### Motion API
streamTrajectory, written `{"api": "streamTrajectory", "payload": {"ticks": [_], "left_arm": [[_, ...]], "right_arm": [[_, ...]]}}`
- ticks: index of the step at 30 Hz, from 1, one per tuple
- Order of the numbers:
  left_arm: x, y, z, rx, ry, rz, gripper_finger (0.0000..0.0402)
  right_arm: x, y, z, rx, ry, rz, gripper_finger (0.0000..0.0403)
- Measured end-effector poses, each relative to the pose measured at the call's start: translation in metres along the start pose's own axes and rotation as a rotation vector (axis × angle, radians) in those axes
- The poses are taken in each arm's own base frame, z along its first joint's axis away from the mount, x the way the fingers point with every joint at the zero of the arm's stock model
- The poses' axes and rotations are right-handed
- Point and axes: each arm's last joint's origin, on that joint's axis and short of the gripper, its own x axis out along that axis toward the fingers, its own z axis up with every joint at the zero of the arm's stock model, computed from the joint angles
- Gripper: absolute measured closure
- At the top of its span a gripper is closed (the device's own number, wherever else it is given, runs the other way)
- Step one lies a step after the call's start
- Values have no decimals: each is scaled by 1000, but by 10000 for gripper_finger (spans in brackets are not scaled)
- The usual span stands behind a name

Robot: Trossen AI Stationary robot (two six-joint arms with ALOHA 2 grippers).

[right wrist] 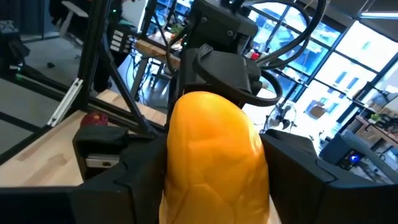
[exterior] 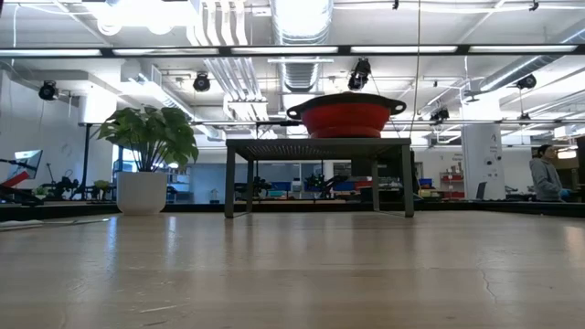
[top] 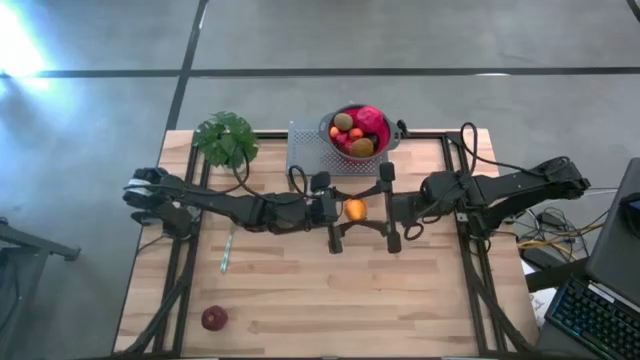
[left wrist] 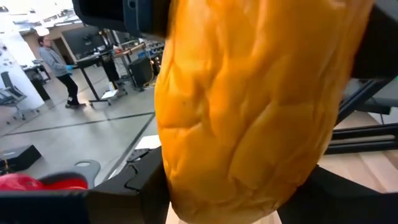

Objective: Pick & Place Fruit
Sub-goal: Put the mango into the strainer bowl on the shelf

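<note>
The long orange piece [top: 355, 209] hangs in mid-air over the table's middle, between both grippers. My left gripper [top: 338, 210] reaches in from the table's left and my right gripper [top: 378, 208] from the right; both are shut on the piece. It fills the left wrist view [left wrist: 249, 106] and stands upright in the right wrist view [right wrist: 214, 155]. The red colander [top: 357, 132] sits on a grey stand [top: 305, 150] and holds several fruits. A dark-red round fruit [top: 214, 318] lies on the table near its near-left corner. The low view shows neither gripper. My left gripper pinches the orange piece between its two fingers [left wrist: 146, 186], coming level from the table's left; the piece's side [left wrist: 180, 174] bulges past them and is lifted clear. My right gripper has its fingers [right wrist: 124, 174] against both sides of the piece's lower half [right wrist: 180, 180], level from the table's right.
A leafy potted plant [top: 227, 138] stands at the far-left part of the table. A thin green stick [top: 227, 250] lies left of the middle. The stand with the colander [exterior: 352, 117] rises at the far edge. A person [left wrist: 59, 65] stands in the room beyond.
</note>
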Motion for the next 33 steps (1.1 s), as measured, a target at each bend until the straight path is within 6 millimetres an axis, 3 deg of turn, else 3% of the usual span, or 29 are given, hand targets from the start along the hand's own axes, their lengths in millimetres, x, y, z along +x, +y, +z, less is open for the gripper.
{"api": "streamTrajectory", "payload": {"ticks": [18, 28, 33], "left_arm": [[0, 2, -2, 30, 22, 16, 169], [-6, 3, -3, 109, 90, 40, 34], [-24, 10, 5, 106, 158, 50, 11]], "right_arm": [[3, -3, -1, -9, 4, -30, 188], [0, -11, -5, -11, 75, -147, 191], [-9, -29, -11, -21, 158, -270, 188]]}}
